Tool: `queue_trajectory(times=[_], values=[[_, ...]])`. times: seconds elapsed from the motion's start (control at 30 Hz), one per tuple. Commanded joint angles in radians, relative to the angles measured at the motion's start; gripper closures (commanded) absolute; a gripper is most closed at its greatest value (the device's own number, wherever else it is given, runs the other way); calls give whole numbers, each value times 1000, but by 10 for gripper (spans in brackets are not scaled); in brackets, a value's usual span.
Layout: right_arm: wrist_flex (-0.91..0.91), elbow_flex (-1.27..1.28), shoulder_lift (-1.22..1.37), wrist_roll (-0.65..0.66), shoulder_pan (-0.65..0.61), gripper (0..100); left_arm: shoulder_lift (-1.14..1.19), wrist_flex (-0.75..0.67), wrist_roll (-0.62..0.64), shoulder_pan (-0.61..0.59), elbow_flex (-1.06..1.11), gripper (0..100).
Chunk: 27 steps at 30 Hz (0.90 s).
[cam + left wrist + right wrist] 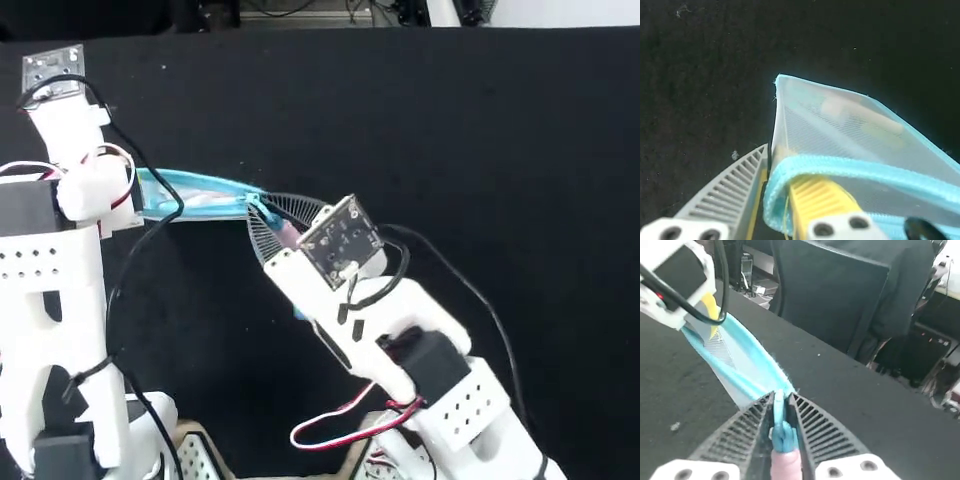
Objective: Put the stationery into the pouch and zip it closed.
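Obs: left gripper (774, 186) pinches the pouch (850, 135) at one corner; the pouch is stretched between the arms over the black table (480, 120), with the right gripper (781, 405) pressed together on the zipper pull (783, 432). Risk: the small, smooth pull slips out, or the corner slides free under tension. Translucent mesh wall, woven blue zip tape, pale stationery (840, 106) inside

left gripper (776, 167) clamped, right gripper (781, 401) clamped likewise
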Motion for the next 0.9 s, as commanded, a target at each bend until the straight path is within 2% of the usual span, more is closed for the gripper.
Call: queue_trajectory(times=[0.0, 0.13, 0.33, 0.63, 0.87], values=[[31, -171, 58, 44, 28, 988, -6, -2, -5, 8, -76, 967], [98, -312, 171, 61, 26, 988, -6, 2, -5, 8, -131, 966], [149, -398, 337, 184, 29, 988, -5, 3, -6, 7, -166, 966], [413, -371, 306, 192, -17, 986, 5, -3, -5, 7, -110, 966], [322, -200, 298, 192, -18, 985, 2, -3, -5, 5, -117, 966]])
